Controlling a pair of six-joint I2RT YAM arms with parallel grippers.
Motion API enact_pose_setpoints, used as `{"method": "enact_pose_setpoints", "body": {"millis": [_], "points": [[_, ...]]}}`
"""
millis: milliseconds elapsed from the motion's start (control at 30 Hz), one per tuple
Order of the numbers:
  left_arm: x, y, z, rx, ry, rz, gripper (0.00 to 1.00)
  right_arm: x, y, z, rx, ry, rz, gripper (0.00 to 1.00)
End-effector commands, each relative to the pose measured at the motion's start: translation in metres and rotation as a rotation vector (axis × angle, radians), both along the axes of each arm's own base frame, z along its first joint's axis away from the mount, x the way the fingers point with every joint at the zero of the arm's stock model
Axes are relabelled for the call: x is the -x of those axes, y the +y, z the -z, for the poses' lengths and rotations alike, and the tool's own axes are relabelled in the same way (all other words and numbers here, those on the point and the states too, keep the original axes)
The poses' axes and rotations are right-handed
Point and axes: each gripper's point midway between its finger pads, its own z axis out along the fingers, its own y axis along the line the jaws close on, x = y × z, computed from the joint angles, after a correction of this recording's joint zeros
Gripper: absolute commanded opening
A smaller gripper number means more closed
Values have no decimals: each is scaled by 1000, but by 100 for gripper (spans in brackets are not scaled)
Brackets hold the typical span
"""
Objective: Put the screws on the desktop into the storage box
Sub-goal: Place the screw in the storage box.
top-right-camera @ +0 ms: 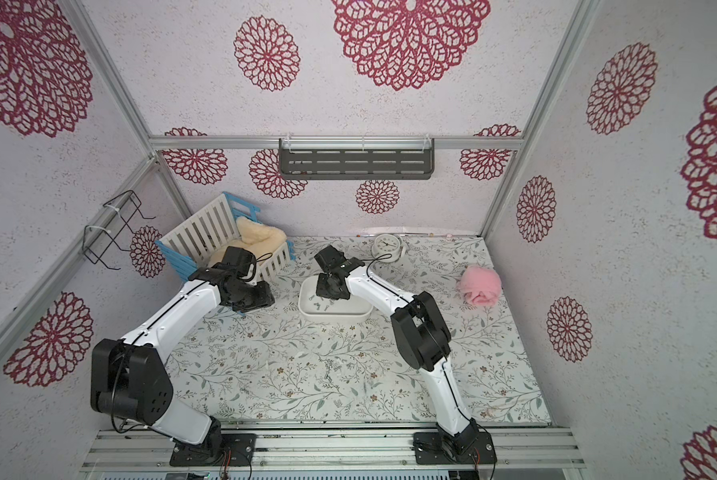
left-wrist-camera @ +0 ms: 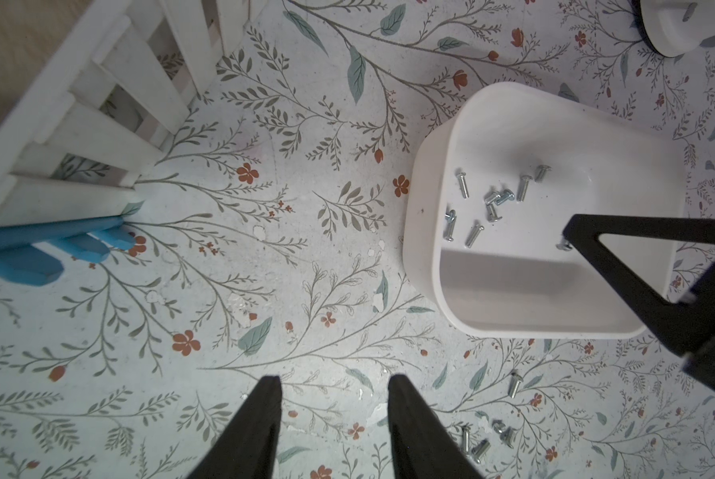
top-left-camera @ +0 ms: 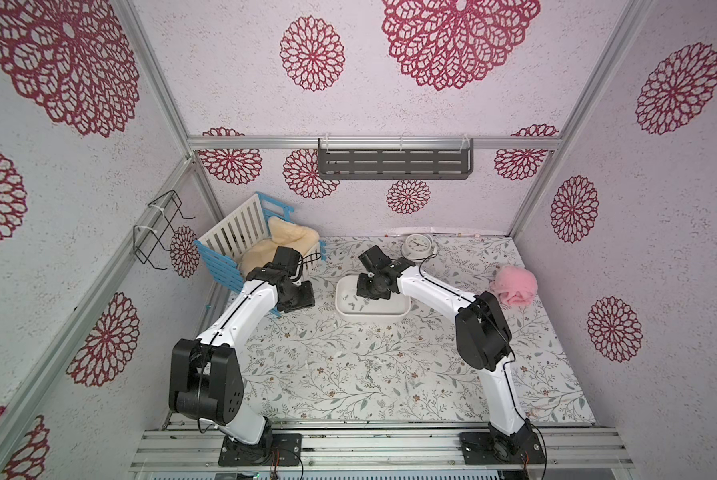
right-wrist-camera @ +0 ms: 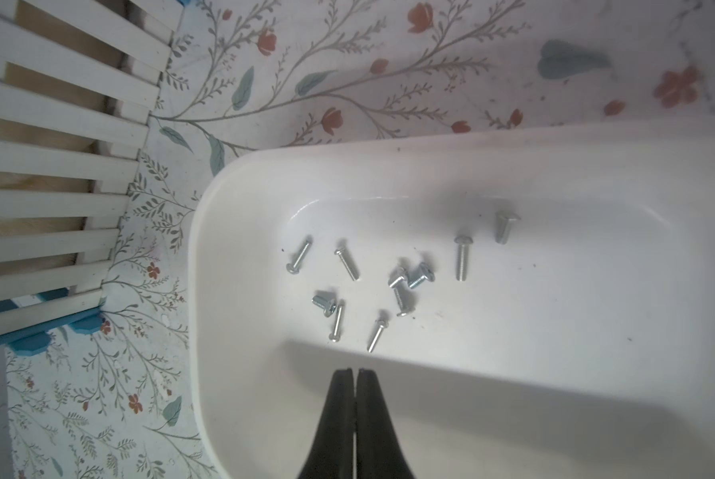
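Right wrist view: right gripper [right-wrist-camera: 354, 373] pinched together above storage box [right-wrist-camera: 513, 166].
Left gripper [left-wrist-camera: 334, 383]: half-parted, empty.
Crate [top-left-camera: 232, 232]: near box.
Desktop [top-left-camera: 307, 386]: loose screws [top-left-camera: 371, 368].

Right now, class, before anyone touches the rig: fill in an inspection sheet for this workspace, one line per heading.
Surface: desktop, flat, leafy print chipped in spots.
Job's things: storage box holds about ten screws; a few loose screws are still on the desktop.
Clutter: slatted crate with fleece, clock, pink fluffy toy.
Grippers: left gripper open, empty, over bare desktop; right gripper shut, over the storage box.
Cables: black cable runs along each arm; none on the desktop.
Surroundings: floral walls, grey shelf, wire rack.
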Motion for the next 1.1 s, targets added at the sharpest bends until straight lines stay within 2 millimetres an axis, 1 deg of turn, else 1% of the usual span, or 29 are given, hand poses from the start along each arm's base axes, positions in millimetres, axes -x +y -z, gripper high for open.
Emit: {"method": "enact_pose_setpoints", "body": {"millis": [0, 167, 267, 467, 633, 700, 767, 833, 900, 1000, 1067], "points": [[-4, 2, -7, 18, -28, -14, 47, -11, 11, -12, -50, -24, 22, 0], [-3, 2, -6, 19, -24, -15, 47, -14, 19, 2, -58, -2, 17, 0], [-4, 3, -5, 19, -22, -17, 47, -15, 22, 5, -61, 2, 14, 1], [-4, 3, -4, 19, -20, -18, 47, -16, 28, 10, -57, 9, 4, 11], [-4, 2, -4, 20, -19, -17, 47, -16, 32, 8, -56, 7, -2, 25], [-4, 3, -4, 20, -21, -19, 47, -17, 32, 0, -40, -13, -1, 27], [-4, 3, -4, 19, -20, -19, 47, -17, 33, -13, -29, -46, -3, 27], [-4, 3, -4, 20, -19, -19, 47, -16, 34, -33, -38, -86, -4, 27], [-4, 3, -3, 21, -17, -19, 47, -13, 33, -58, -36, -137, 0, 27], [-4, 2, -3, 23, -15, -17, 47, -3, 27, -91, -24, -202, 11, 28], [-4, 2, -3, 26, -15, -17, 47, 6, 22, -107, -17, -235, 18, 28]]}}
